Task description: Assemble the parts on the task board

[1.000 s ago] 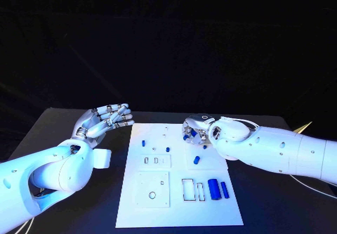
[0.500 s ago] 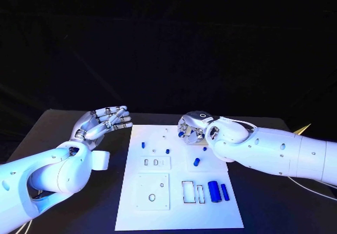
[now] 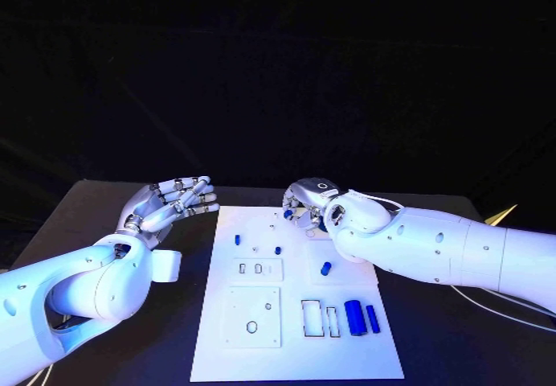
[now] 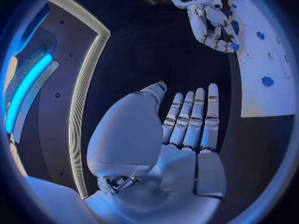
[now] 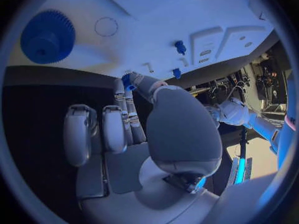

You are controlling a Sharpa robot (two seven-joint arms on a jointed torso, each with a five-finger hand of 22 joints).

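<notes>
Your right hand (image 3: 311, 206) hangs over the far edge of the task board (image 3: 296, 354), fingers curled in and pinching a small blue part (image 5: 127, 80) at the fingertips; in the right wrist view that part sits just above the white surface, close to two little pins. Your left hand (image 3: 172, 203) is held up beside the board's left edge, palm open and fingers straight and close together, holding nothing.

Out from there, a blue gear (image 5: 47, 36) lies on the board near the right hand. Small blue pegs (image 3: 236, 238) stand or lie in the far half, and another short blue piece (image 3: 325, 268) lies at mid-board. Two long blue bars (image 3: 354, 315) lie side by side at the near right, just beside an empty rectangular slot (image 3: 311, 316). The oval recess (image 3: 251, 326) at the near left is also empty.

By my reading you are early to midway: one part in hand, the bars and several recesses yet to be dealt with
</notes>
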